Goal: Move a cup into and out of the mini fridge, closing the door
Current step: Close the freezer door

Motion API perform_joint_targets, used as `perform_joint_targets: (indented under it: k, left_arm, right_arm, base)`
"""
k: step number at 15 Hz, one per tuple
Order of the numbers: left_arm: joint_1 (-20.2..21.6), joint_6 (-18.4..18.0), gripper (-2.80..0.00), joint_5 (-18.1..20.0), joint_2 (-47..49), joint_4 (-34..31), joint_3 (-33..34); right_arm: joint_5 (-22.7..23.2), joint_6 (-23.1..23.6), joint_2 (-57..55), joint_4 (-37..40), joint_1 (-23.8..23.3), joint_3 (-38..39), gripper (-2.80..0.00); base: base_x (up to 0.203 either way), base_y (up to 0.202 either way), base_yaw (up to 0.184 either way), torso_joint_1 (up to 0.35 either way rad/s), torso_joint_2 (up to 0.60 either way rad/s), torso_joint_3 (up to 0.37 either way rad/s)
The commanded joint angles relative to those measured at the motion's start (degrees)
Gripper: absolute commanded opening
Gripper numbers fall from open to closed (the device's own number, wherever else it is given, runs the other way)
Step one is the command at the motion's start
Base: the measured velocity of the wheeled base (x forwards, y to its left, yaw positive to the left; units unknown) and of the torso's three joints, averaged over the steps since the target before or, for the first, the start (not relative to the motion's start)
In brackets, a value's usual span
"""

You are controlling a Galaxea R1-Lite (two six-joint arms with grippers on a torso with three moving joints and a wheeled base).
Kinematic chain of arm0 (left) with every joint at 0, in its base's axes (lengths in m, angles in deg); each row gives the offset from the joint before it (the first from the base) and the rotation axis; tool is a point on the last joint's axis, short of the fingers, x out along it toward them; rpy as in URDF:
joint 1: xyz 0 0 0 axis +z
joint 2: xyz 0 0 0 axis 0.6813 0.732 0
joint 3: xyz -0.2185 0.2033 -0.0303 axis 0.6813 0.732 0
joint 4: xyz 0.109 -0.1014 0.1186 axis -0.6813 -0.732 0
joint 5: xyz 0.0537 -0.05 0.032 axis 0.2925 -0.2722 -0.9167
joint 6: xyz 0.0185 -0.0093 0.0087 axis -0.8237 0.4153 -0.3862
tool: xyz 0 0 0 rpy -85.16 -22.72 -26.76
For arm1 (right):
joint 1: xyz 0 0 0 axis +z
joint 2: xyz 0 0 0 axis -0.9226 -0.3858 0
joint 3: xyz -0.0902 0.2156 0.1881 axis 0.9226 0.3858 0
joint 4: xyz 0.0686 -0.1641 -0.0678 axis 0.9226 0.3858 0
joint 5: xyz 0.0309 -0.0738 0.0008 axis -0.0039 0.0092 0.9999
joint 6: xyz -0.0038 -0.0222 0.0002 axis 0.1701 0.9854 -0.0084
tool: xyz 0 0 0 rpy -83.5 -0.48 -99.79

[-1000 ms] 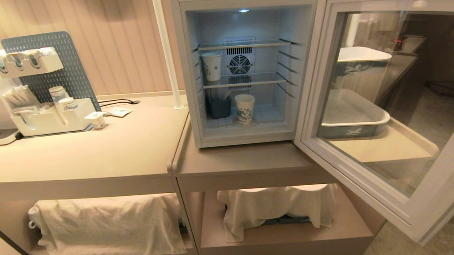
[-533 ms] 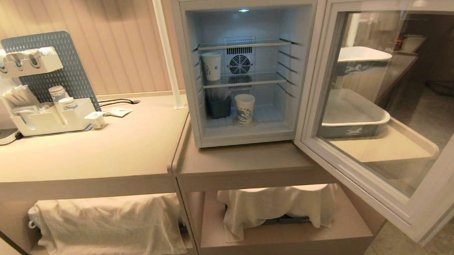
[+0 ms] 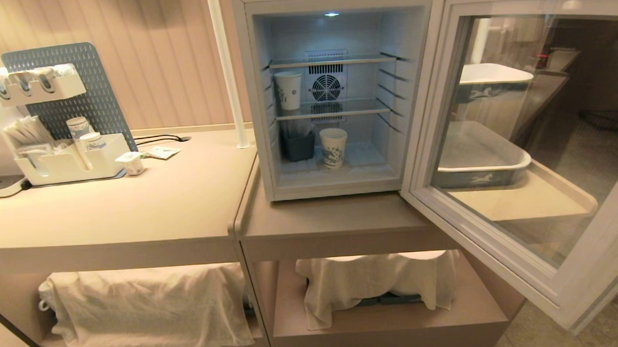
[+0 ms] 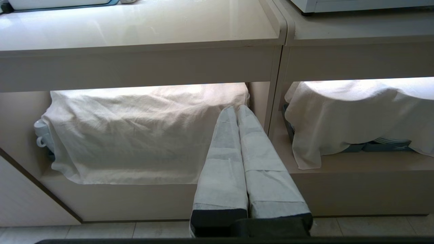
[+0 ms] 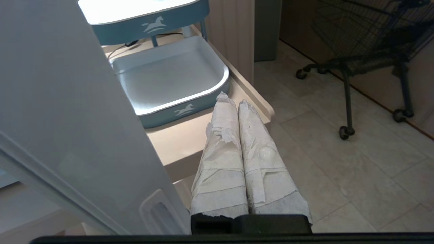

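1. Right end effector (image 5: pixel 234 101): its two tape-wrapped fingers are pressed together, holding nothing. It hangs just outside the open door (image 5: pixel 67 118), on the door's outer face, with the recessed handle (image 5: pixel 159 213) close by.
2. Left end effector (image 4: pixel 237 110) is likewise closed and empty, low in front of the tabletop (image 4: pixel 135 30), pointing at a white cloth (image 4: pixel 135 135) draped over the shelf below.
3. Beyond the door, a blue-and-white tray (image 5: pixel 169 81) rests on a side ledge.
4. The mini fridge (image 3: pixel 340 188) stands on the tabletop with its door (image 3: pixel 575 287) swung wide to the right.
5. The cup (image 3: pixel 334 147) stands upright on the fridge floor, just beside a dark bin (image 3: pixel 298 145).
6. A second paper cup (image 3: pixel 288 90) stands on the fridge's middle shelf, left of the rear fan (image 3: pixel 326 87).
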Motion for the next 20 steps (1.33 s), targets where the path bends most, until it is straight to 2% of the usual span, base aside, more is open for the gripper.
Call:
perform_joint_targets:
  k: [1,7,11,12,15,18,20]
  left_arm:
    - [0.0,0.0,-2.8,-0.03,0.06,-0.03,0.09]
    - [0.0,0.0,-2.8,-0.03,0.06,-0.03,0.09]
    - [0.0,0.0,-2.8,-0.03,0.05,-0.03,0.09]
    - [0.0,0.0,-2.8,-0.03,0.06,-0.03,0.09]
    - [0.0,0.0,-2.8,-0.03,0.06,-0.03,0.09]
    - [0.0,0.0,-2.8,-0.03,0.06,-0.03,0.09]
    - [0.0,0.0,-2.8,-0.03,0.06,-0.03,0.09]
  right_arm:
    - [-0.13,-0.18,0.31,0.0,0.69,-0.38,-2.8]
    - [0.27,-2.82,2.63,0.44,5.42,-0.21,-2.8]
    - [1.07,-4.69,3.01,0.97,5.98,-0.15,-2.8]
    - [-0.04,-3.51,2.59,1.21,5.3,0.1,-2.8]
    - [-5.08,5.52,3.1,1.56,4.47,1.11,-2.8]
    - [-7.53,7.48,1.1,-0.12,0.86,1.38,-2.8]
    - [-7.86,8.0,-2.28,-4.1,-1.71,1.35,-2.8]
  base:
    - [0.0,0.0,0.0,0.0,0.0,0.0]
    - [0.0,0.0,0.0,0.0,0.0,0.0]
    - [0.0,0.0,0.0,0.0,0.0,0.0]
    - [0.0,0.0,0.0,0.0,0.0,0.0]
    - [0.0,0.0,0.0,0.0,0.0,0.0]
    - [0.0,0.0,0.0,0.0,0.0,0.0]
    - [0.0,0.0,0.0,0.0,0.0,0.0]
